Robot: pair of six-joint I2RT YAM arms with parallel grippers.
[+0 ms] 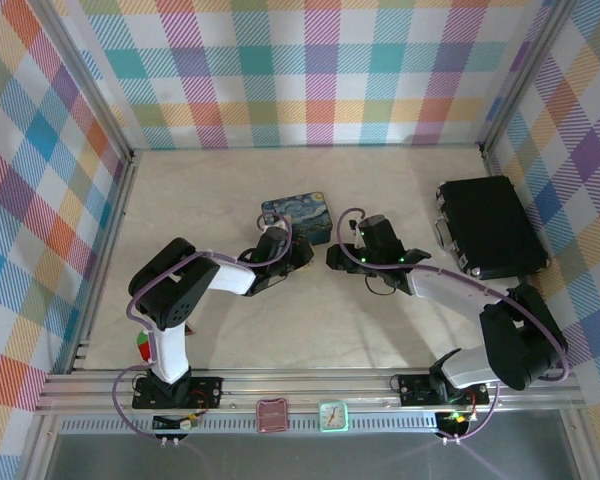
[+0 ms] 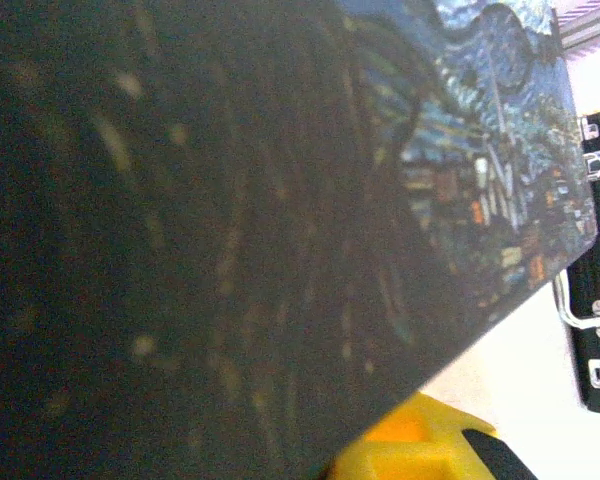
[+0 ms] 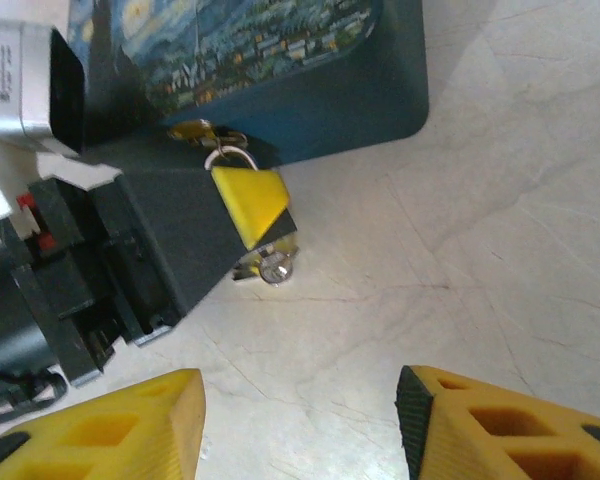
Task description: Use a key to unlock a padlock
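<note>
The padlock [image 3: 202, 132] is a tiny brass-dark lump with a wire loop, held in my left gripper beside the blue painted tin [image 3: 280, 60]. Its lower end, with the round silvery keyhole, sticks out past the left gripper's tip. My left gripper [image 3: 263, 222] is closed on it, one yellow finger [image 3: 248, 200] over the spot and the other hidden, so its grip is partly hidden. In the top view it [image 1: 298, 250] sits at the tin's [image 1: 295, 218] near edge. My right gripper [image 3: 300, 425] hovers open over bare table, facing the left one [image 1: 338, 258].
A black case [image 1: 490, 225] with metal latches lies at the right. A red triangular piece [image 1: 142, 347] sits by the left arm's base. A pink tile [image 1: 273, 413] and a small green clock [image 1: 333, 415] rest on the front rail. Checked walls close in three sides.
</note>
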